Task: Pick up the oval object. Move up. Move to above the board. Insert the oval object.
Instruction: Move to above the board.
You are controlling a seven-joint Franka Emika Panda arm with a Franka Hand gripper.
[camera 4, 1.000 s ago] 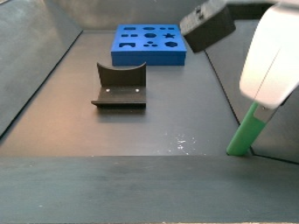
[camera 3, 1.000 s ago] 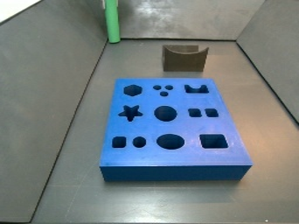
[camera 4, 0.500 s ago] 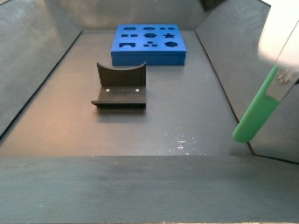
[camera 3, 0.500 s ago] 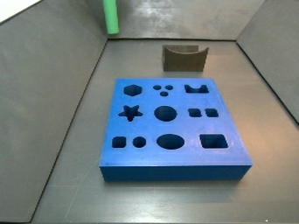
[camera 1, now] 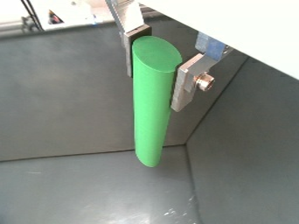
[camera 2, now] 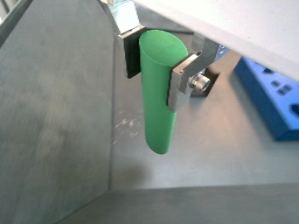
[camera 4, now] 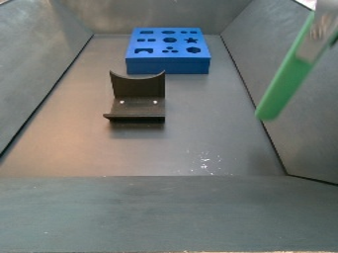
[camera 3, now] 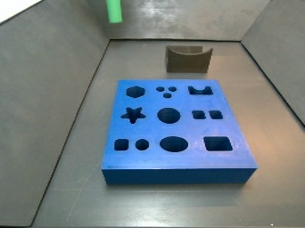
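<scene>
My gripper [camera 1: 160,63] is shut on the oval object [camera 1: 149,105], a bright green smooth peg, gripped near its top with the peg hanging below the fingers; both wrist views show this [camera 2: 160,87]. The peg is lifted clear of the floor. In a side view only its lower end [camera 3: 114,11] shows at the far back left corner; in a side view it hangs tilted at the right edge [camera 4: 294,69]. The blue board [camera 3: 176,129] with shaped holes lies flat on the floor, also seen in a side view [camera 4: 168,49] and in a wrist view [camera 2: 271,87].
The dark fixture [camera 3: 187,59] stands behind the board, also seen in a side view [camera 4: 134,97]. Grey walls [camera 3: 66,71] enclose the floor on all sides.
The gripper has risen with the green peg in it; the peg's lower end has left the floor and moved up. The board and fixture have not moved.
</scene>
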